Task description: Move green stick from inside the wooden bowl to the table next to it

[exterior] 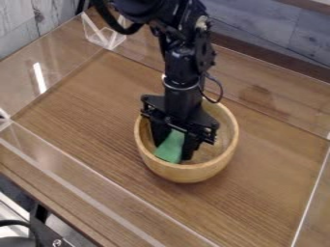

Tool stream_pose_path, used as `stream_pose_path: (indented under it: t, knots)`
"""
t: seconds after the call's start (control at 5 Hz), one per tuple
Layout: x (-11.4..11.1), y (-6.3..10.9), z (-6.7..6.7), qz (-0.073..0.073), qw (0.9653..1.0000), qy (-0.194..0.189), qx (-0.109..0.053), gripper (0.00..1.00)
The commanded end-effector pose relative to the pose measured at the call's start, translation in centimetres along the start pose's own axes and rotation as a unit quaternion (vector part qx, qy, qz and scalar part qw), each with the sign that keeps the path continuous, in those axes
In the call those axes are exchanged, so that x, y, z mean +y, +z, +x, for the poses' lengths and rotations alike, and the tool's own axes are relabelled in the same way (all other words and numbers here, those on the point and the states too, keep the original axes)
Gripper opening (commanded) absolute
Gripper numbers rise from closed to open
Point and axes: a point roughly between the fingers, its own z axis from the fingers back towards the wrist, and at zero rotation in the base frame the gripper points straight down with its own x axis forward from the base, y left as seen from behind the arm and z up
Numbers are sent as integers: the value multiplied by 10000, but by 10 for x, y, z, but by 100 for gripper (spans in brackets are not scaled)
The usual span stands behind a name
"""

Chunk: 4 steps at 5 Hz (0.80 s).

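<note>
A round tan wooden bowl (219, 159) sits on the brown table (91, 101), a little right of centre. Inside its hollow lies the green stick (171, 150), only partly showing between black fingers. My gripper (177, 148) points straight down into the bowl, and its jaws are shut on the green stick. The black arm rises from the bowl toward the top of the view. The far end of the stick is hidden behind the fingers.
Clear acrylic walls (39, 77) run along the table's left, front and right edges. Bare wood-grain surface lies left of the bowl and in front of it. A grey wall is behind the table.
</note>
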Motion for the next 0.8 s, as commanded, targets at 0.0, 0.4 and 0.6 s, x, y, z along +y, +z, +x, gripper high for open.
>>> stream_pose_path:
  t: [0.0,0.4,0.6]
  knots:
    - [2,22,13,-72,9990,66,-436,0]
    - [4,26,14,-136,9989,115,-438,0]
    - [5,29,15,-168,9988,143,-440,0]
